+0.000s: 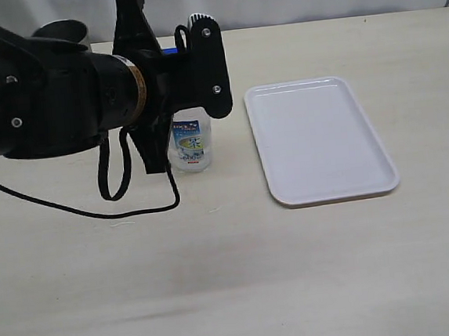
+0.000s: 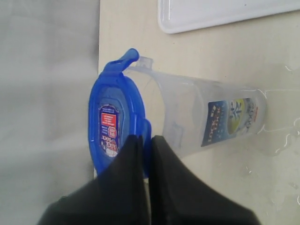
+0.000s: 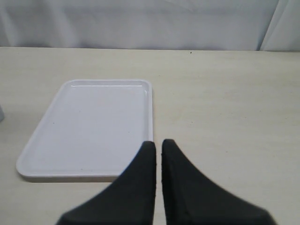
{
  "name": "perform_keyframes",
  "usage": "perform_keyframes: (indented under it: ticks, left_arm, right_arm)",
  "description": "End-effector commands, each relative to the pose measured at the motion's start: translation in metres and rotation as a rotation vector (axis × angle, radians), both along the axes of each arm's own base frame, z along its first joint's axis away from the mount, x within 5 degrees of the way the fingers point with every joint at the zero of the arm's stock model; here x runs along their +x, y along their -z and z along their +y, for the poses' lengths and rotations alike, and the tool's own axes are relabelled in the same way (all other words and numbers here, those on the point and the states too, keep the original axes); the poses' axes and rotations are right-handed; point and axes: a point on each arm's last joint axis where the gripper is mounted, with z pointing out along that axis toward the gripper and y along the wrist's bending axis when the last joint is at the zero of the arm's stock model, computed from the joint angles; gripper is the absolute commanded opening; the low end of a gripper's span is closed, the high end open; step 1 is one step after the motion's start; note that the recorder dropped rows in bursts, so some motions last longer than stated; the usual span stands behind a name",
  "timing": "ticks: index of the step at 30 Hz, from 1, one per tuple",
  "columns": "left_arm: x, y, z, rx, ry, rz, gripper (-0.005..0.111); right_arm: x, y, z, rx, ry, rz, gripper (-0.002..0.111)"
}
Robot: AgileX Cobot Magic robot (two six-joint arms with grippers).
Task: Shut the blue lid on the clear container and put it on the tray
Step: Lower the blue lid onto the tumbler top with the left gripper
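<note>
The clear container [image 1: 189, 146] stands upright on the table [image 1: 234, 277], just left of the tray [image 1: 320, 140]. The blue lid [image 2: 110, 129] sits on its mouth. The left gripper [image 2: 146, 138] reaches in from the left, closed, its tips at the lid's edge. The right gripper [image 3: 158, 145], closed and empty, hovers near the tray.

Exterior high, wrists close; shared tray [image 1: 320, 140]

Blue lid [image 2: 115, 124] with red-and-white sticker [image 2: 108, 130]; clear container [image 2: 187, 117], its label [image 2: 229, 121] blue, white and yellow-green with red strip; plain white tray [image 1: 320, 140]; pale beige tabletop [image 1: 296, 272]; black left pincer [image 2: 146, 138] and right pincer [image 3: 158, 143].
</note>
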Motion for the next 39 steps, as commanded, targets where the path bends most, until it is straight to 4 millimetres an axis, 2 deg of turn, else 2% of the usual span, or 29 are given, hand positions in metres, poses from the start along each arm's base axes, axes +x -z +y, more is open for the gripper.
perform_keyframes:
  ticks: [1, 39]
  left_arm:
    - [-0.0034, -0.0080, 0.0023, -0.037, -0.007, 0.000, 0.000]
    - [-0.0081, -0.0019, 0.0001, -0.019, 0.033, 0.072, 0.000]
  right_arm:
    - [-0.0002, -0.0002, 0.0002, -0.004, -0.004, -0.008, 0.005]
    - [-0.0002, -0.0002, 0.0002, -0.004, -0.004, -0.008, 0.005]
